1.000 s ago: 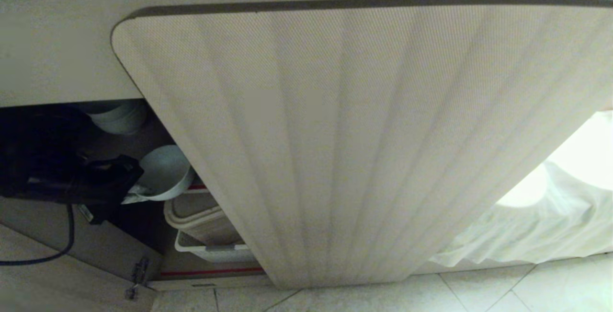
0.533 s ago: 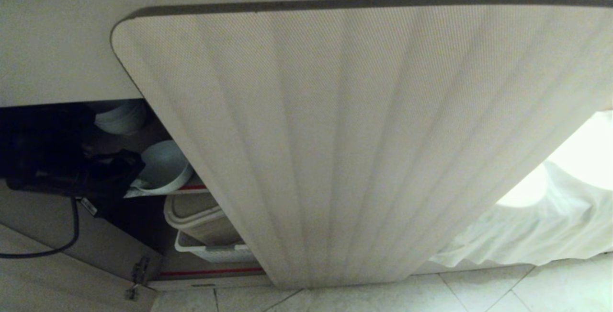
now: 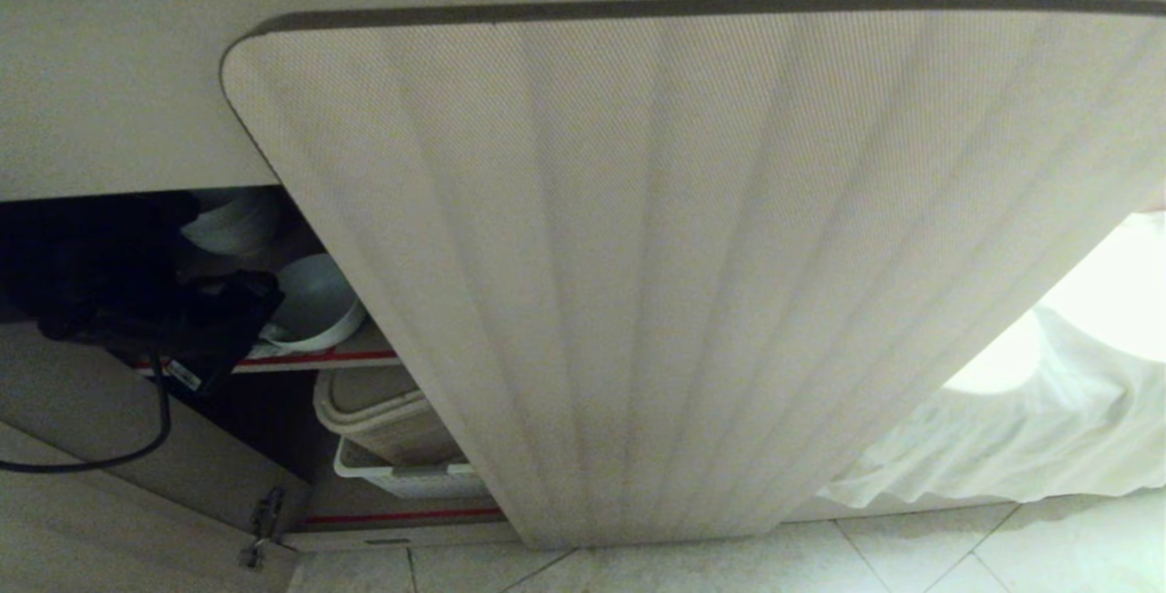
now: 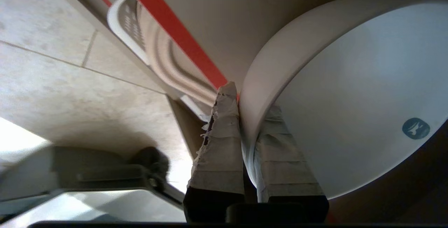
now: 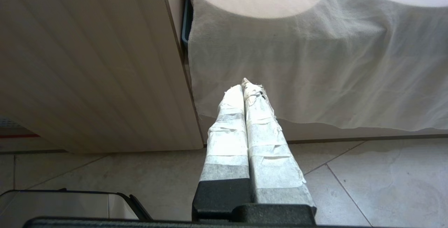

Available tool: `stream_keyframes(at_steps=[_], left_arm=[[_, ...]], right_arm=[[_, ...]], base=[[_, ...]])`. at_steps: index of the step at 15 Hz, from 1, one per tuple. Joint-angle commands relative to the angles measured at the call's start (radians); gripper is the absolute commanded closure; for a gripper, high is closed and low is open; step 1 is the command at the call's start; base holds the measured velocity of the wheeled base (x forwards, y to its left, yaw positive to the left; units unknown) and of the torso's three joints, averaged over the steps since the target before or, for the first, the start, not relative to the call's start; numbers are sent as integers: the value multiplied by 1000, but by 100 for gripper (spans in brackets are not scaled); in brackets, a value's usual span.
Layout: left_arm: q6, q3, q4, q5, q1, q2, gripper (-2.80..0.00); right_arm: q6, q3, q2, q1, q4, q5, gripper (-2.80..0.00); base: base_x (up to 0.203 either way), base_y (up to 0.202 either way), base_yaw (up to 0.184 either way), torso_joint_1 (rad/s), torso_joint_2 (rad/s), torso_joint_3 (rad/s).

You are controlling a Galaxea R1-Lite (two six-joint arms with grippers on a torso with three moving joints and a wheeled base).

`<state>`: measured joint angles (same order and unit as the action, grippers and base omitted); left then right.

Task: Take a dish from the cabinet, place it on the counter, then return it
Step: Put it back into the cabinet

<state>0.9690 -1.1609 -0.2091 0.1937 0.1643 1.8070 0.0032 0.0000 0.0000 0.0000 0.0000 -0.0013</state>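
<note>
White deep bowl (image 3: 314, 301) pinched by the rim, tilted, open face turned outward, empty apart from a small blue mark (image 4: 415, 128) on the face toward the wrist camera. Held just over the front of the upper shelf (image 3: 319, 358) with its red edge strip, inside the open left bay of the cabinet (image 3: 638, 256); cannot tell whether touching the shelf board. Clamped there by the left gripper (image 4: 246, 116), one taped finger (image 4: 220, 144) outside the wall and the other inside, closed tight on the rim. Judged as a halfway point: bowl in hand at the shelf, either just lifted out or about to be put back, with nothing here to settle which. Not seen on the counter, whose top lies out of view. At the least, left to do: let go once the bowl sits flat, draw the arm out. Further back on the same shelf, a stack of white bowls (image 3: 232, 224), nested. Below the shelf, a beige lidded tub (image 3: 383, 411) resting on a white perforated basket (image 3: 401, 479); contents of both hidden. Off to the other side, right gripper (image 5: 245, 88) hanging idle outside the fluted door (image 5: 87, 63), taped fingers pressed together on nothing, beside a draped white cloth (image 5: 315, 63) and above the tiled floor (image 5: 367, 179).
</note>
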Motion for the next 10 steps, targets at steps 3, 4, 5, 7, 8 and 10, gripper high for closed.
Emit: stream_keyframes(at_steps=[3, 4, 5, 7, 8, 10], left_arm=[[20, -41, -1, -1, -10, 32, 0], [25, -46, -1, -6, -11, 38, 0], [27, -50, -1, -14, -12, 41, 0], [34, -63, -1, -33, -20, 52, 0], [34, -67, -1, -33, -22, 56, 0], [48, -77, -1, -34, -22, 60, 0]], right_arm=[[0, 0, 0, 0, 0, 0, 0], [0, 0, 0, 0, 0, 0, 0], [0, 0, 0, 0, 0, 0, 0], [0, 0, 0, 0, 0, 0, 0], [0, 0, 0, 0, 0, 0, 0], [0, 0, 0, 0, 0, 0, 0]], base=[[0, 0, 0, 0, 0, 0], [0, 0, 0, 0, 0, 0], [0, 0, 0, 0, 0, 0], [0, 0, 0, 0, 0, 0], [0, 0, 0, 0, 0, 0], [0, 0, 0, 0, 0, 0]])
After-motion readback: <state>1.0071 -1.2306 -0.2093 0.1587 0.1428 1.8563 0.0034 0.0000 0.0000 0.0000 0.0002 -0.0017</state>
